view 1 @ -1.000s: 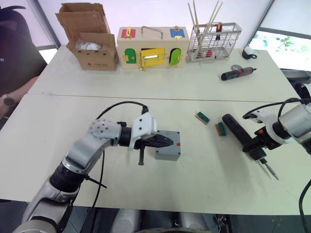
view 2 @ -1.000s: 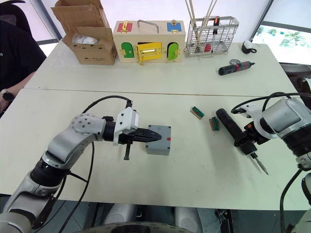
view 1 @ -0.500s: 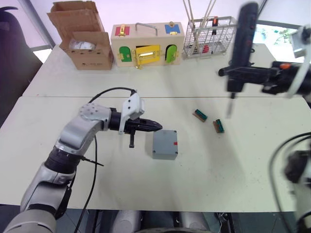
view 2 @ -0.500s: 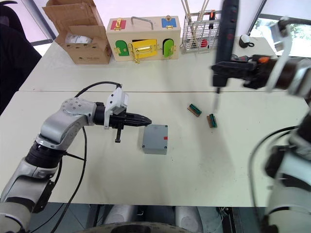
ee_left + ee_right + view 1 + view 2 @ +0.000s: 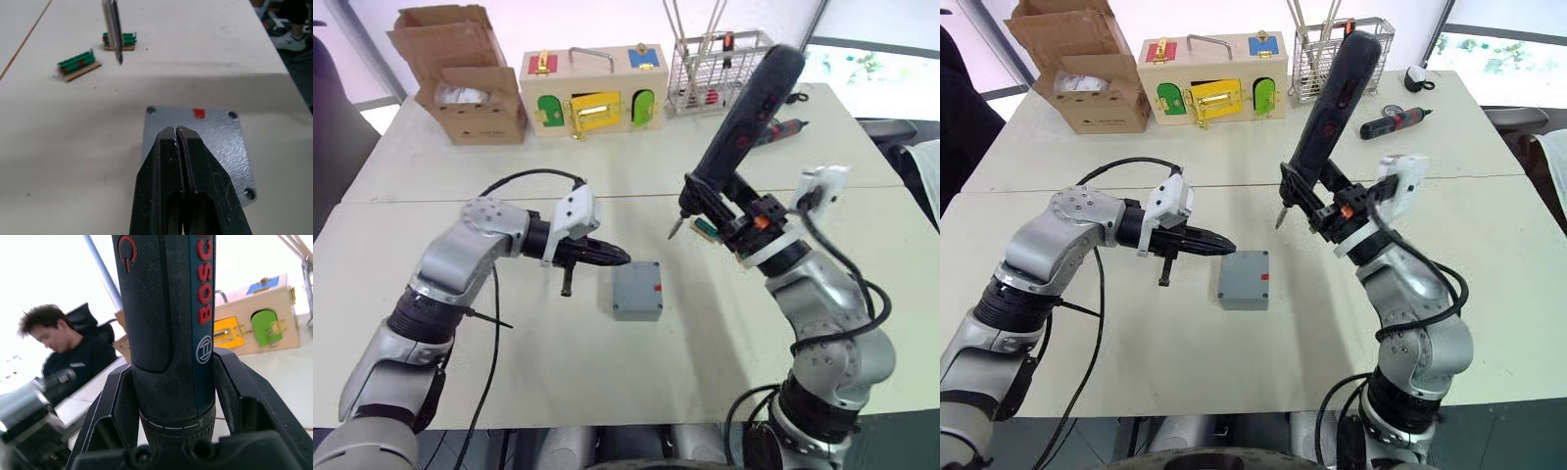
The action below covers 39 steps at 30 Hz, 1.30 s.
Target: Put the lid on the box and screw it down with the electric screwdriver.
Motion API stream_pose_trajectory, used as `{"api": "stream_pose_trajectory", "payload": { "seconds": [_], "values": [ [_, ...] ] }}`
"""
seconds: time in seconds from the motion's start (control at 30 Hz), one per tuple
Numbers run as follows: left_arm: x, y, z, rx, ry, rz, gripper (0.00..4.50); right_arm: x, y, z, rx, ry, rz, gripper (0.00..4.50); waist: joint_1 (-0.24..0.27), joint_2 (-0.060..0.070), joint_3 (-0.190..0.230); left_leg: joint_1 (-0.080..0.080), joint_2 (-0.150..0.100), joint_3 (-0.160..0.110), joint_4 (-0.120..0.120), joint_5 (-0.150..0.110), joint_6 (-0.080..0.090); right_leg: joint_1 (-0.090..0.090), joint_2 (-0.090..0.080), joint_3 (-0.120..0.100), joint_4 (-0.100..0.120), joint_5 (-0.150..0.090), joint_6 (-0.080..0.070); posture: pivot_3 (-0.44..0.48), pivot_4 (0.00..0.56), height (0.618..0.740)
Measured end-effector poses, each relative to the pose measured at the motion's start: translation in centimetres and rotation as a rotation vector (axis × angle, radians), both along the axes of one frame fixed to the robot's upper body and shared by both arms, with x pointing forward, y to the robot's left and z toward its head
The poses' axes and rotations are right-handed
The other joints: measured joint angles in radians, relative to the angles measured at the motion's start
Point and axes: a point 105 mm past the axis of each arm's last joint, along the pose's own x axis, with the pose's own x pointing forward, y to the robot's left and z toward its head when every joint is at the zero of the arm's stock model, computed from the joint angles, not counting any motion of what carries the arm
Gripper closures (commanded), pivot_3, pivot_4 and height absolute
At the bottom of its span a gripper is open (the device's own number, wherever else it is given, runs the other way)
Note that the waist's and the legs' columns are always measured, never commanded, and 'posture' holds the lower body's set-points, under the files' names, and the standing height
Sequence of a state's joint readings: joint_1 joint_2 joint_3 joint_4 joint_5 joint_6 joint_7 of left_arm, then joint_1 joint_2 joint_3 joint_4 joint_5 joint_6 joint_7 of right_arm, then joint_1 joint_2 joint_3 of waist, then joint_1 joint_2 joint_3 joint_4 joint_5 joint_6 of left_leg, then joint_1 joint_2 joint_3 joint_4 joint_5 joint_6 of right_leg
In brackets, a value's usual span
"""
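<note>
The grey box stands mid-table, a small red mark by its right edge. The lid lies flat on top of it, with screw holes at the corners. My left gripper is shut on nothing, its tips just left of the box, over the lid's edge in the left wrist view. My right gripper is shut on the electric screwdriver, a thick dark stick held tilted above the table. Its bit points down, behind and right of the box. My fingers clamp its body.
Two green terminal blocks lie beyond the box. Along the far edge stand a cardboard carton, a wooden box with coloured doors and a wire rack. A small black-and-red screwdriver lies far right. A person sits behind.
My right arm lifted the electric screwdriver off the table and swung it in to the middle, bit down near the box. My left gripper drew back from the box. The camera shifted.
</note>
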State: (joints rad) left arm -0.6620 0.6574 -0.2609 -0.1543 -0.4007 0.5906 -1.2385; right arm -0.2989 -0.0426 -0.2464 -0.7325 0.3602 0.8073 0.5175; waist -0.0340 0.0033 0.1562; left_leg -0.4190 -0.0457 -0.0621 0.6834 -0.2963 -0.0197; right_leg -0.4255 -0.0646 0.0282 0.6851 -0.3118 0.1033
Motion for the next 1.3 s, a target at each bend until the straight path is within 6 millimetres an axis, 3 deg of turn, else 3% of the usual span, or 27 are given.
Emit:
{"api": "stream_pose_trajectory", "payload": {
  "seconds": [0.27, 0.8, 1.3],
  "values": [
    [-0.7, -0.1, -3.4, 0.104, 0.016, -0.014, 4.50, -0.2, 0.7, -1.2, -0.076, -0.013, 0.015, 2.64, -0.009, 0.000, 0.000, 0.002, 0.001, 0.001, -0.001, 0.000, 0.000, 0.000, 0.001, 0.000, -0.001, 0.000, 0.000, 0.000, 0.150, 0.740],
    [-0.6, -0.2, -3.6, 0.085, -0.021, -0.012, 4.50, -0.8, 2.1, -3.1, -0.105, 0.038, 0.083, 2.64, -0.002, 0.000, 0.000, 0.003, 0.001, 0.001, 0.000, 0.000, 0.000, 0.003, 0.000, 0.000, -0.001, 0.000, 0.000, 0.000, 0.150, 0.740],
    [-0.6, -0.1, -3.9, 0.082, -0.017, -0.004, 4.50, -0.8, 3.1, -3.6, -0.165, -0.024, 0.104, 2.64, -0.002, 0.000, 0.000, 0.014, 0.001, 0.000, -0.001, -0.003, 0.006, 0.014, 0.001, 0.000, -0.003, 0.000, 0.000, 0.000, 0.150, 0.740]
  ]
}}
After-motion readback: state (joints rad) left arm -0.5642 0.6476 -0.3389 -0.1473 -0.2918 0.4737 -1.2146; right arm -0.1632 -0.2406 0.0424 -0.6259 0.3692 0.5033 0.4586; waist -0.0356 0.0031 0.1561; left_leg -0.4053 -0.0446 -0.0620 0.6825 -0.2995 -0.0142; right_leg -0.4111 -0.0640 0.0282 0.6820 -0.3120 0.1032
